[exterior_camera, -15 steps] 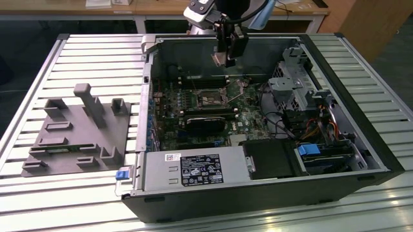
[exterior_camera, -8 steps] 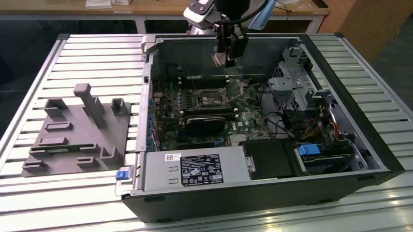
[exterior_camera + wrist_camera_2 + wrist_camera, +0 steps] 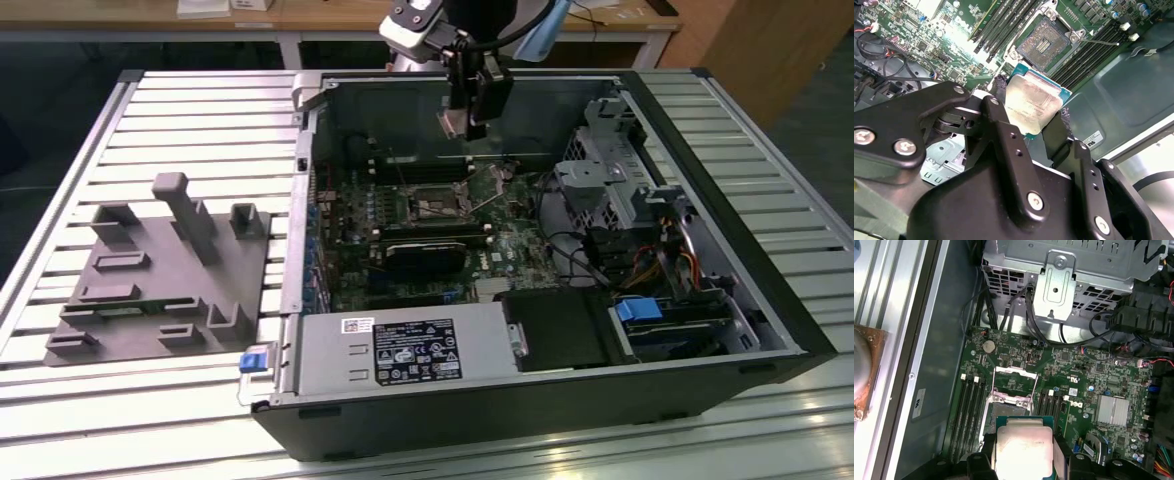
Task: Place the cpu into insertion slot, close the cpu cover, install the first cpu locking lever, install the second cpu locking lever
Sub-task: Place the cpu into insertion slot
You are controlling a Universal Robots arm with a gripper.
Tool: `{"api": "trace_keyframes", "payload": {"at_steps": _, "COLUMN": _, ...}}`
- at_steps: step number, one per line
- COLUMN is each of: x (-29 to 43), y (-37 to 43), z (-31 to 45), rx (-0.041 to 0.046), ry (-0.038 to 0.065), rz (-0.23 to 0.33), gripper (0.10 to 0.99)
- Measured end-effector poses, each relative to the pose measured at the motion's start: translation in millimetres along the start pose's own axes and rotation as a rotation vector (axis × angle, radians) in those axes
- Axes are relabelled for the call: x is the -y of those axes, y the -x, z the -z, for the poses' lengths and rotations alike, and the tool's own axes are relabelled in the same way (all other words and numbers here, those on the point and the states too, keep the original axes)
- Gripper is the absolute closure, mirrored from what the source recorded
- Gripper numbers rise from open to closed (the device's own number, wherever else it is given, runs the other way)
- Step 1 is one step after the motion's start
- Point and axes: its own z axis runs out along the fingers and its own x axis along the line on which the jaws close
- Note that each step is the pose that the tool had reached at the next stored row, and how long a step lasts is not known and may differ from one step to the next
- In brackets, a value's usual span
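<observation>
We judge the chip (image 3: 1035,99) light, stiff and fragile, rightly clamped by its opposite edges in our end effector (image 3: 1031,104).

The single arm's dark wrist (image 3: 470,22) enters at the top of the exterior view, above the far edge of the slatted metal counter (image 3: 174,120), and points steeply downward. A pale grey camera block (image 3: 411,24) sits on the wrist's side toward the exterior view's left. Below the wrist hangs the black two-fingered tool (image 3: 470,118), slightly tilted. In the second wrist view its black padded fingers (image 3: 999,89) press against two opposite edges of the cpu (image 3: 1035,100), a small flat square chip with a dull silver-grey metal top, clamped flat between them.
</observation>
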Motion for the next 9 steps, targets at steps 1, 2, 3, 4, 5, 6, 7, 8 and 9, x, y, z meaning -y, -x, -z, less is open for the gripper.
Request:
{"api": "trace_keyframes", "payload": {"at_steps": 1, "x": 0.0, "y": 0.0, "z": 0.0, "rx": 0.0001, "ry": 0.000, "rz": 0.000, "gripper": 0.549}}
{"api": "trace_keyframes", "payload": {"at_steps": 2, "x": 0.0, "y": 0.0, "z": -0.5, "rx": 0.0001, "ry": 0.000, "rz": 0.000, "gripper": 0.549}}
{"api": "trace_keyframes", "payload": {"at_steps": 3, "x": 0.1, "y": 0.0, "z": -1.0, "rx": 0.0001, "ry": 0.000, "rz": 0.000, "gripper": 0.549}}
{"api": "trace_keyframes", "payload": {"at_steps": 4, "x": 0.1, "y": 0.0, "z": -1.1, "rx": 0.0001, "ry": 0.000, "rz": 0.000, "gripper": 0.549}}
{"api": "trace_keyframes", "payload": {"at_steps": 5, "x": 0.1, "y": 0.0, "z": -1.2, "rx": 0.0001, "ry": 0.000, "rz": 0.000, "gripper": 0.549}}
{"api": "trace_keyframes", "payload": {"at_steps": 6, "x": 0.1, "y": 0.0, "z": -1.3, "rx": 0.0001, "ry": 0.000, "rz": 0.000, "gripper": 0.549}}
{"api": "trace_keyframes", "payload": {"at_steps": 7, "x": 0.1, "y": 0.0, "z": -1.4, "rx": 0.0002, "ry": 0.000, "rz": 0.000, "gripper": 0.549}}
{"api": "trace_keyframes", "payload": {"at_steps": 8, "x": 0.1, "y": 0.0, "z": -1.5, "rx": 0.0002, "ry": 0.000, "rz": 0.000, "gripper": 0.549}}
{"api": "trace_keyframes", "payload": {"at_steps": 9, "x": 0.2, "y": 0.0, "z": -2.2, "rx": 0.0003, "ry": 0.000, "rz": 0.000, "gripper": 0.549}}
